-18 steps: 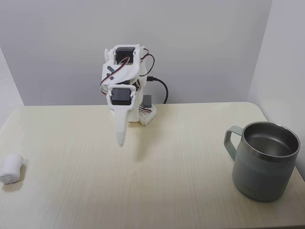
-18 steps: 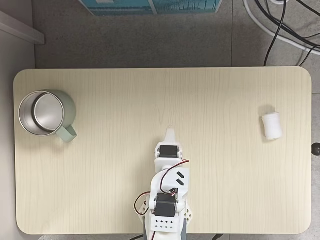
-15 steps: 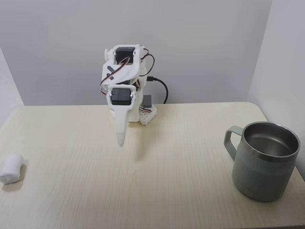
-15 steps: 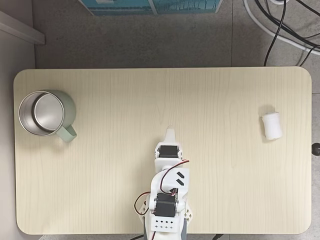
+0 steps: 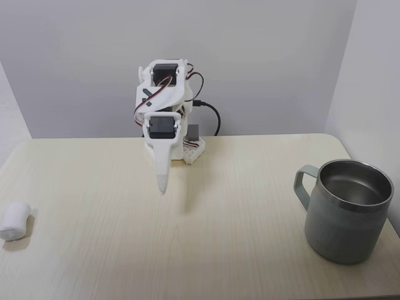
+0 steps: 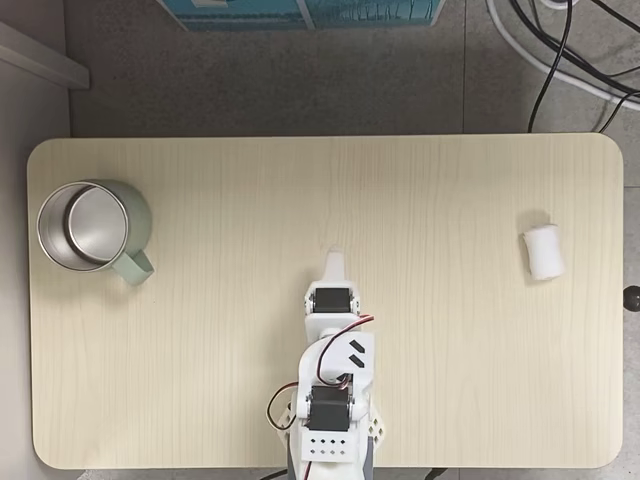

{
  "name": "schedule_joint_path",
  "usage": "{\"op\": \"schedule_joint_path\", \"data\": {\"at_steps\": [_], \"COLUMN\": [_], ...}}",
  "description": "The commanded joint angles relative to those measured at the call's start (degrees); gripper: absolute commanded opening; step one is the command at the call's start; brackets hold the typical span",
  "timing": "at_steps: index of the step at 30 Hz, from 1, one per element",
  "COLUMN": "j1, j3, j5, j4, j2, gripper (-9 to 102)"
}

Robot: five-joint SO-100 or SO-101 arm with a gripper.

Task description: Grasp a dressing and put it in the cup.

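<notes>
Front fixed view: the gripper [image 5: 162, 187] hangs over the table [image 5: 206, 250], tip down. Its fingers look pressed together w/ nothing in them. The dressing [image 5: 14, 220] lies far to the left of the gripper, near the table edge. The cup [image 5: 345, 209] stands far to the right of it, handle facing the gripper. A black cable [image 5: 211, 115] loops behind the arm.

Top fixed view: sides flip here. The gripper [image 6: 334, 262] points away from the arm base, about mid table. The dressing [image 6: 543, 251] is well off to its right, lying on its side. The cup [image 6: 92, 227] is well off to its left, open side up. More cables [image 6: 560, 50] lie on the floor past the table.

What could go wrong, I think:
- The dressing is soft and round. If a finger bumps it, it may roll off the edge, bc it sits so near it.
- It is a long reach. The arm may stop short and pinch air.
- A weak pinch could drop it on the way to the cup.

Vs 0.5 s ago: the gripper has moved a bit, to the right in the front view, to the left and further from the base in the top view. Dressing and cup are in the same spots.
</notes>
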Motion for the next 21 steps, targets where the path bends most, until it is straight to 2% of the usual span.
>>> {"op": "schedule_joint_path", "data": {"at_steps": [1, 5, 11, 16, 21], "j1": [-0.2, 2.0, 8.3, 19.8, 35.8], "j3": [-0.1, 1.8, 23.6, 56.2, 75.0], "j5": [0.4, -0.1, 0.0, -0.2, 0.6], "j4": [-1.0, -1.1, 9.4, 21.0, 20.4], "j2": [-0.4, -0.4, 2.7, 27.9, 45.5], "gripper": [0, 0, 0, 0, 3]}}
